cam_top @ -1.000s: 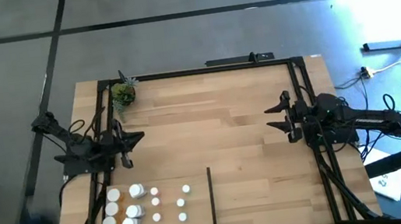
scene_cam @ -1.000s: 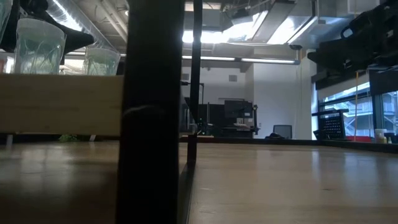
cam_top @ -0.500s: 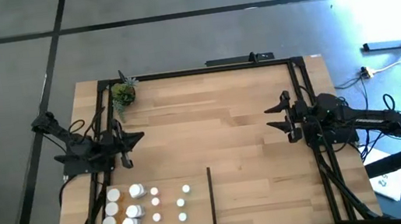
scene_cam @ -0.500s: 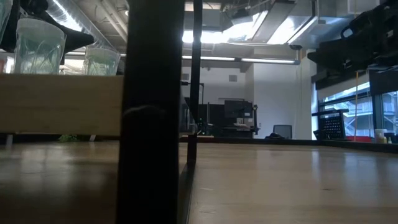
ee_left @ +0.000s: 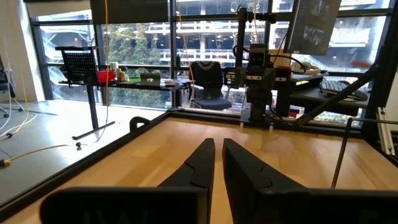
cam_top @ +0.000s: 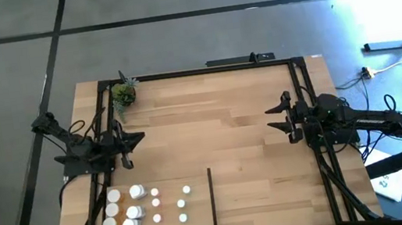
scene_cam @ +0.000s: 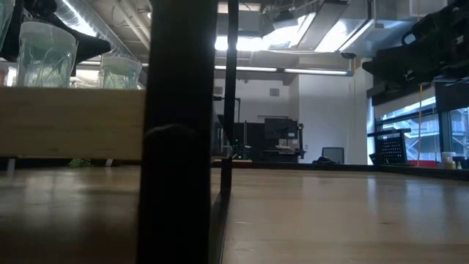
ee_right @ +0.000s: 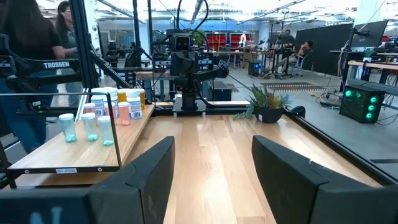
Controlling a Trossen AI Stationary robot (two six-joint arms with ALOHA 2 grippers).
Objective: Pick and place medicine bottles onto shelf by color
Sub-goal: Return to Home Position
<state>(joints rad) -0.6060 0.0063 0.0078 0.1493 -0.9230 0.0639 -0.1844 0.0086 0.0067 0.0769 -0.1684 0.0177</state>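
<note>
There are about twelve white-capped medicine bottles (cam_top: 114, 196) (the clustered caps make an exact tally uncertain), one small potted plant (cam_top: 123, 95), one black divider strip (cam_top: 212, 199) and two dark robot arms (cam_top: 84, 151).

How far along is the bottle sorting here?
Done: the bottles all stand grouped on the shelf, on the left arm's side of the divider. In hand: nothing; the left gripper, shut, and right gripper, open, sit empty at opposite sides. Left: no loose bottle shows; colour order is too small to judge.
</note>
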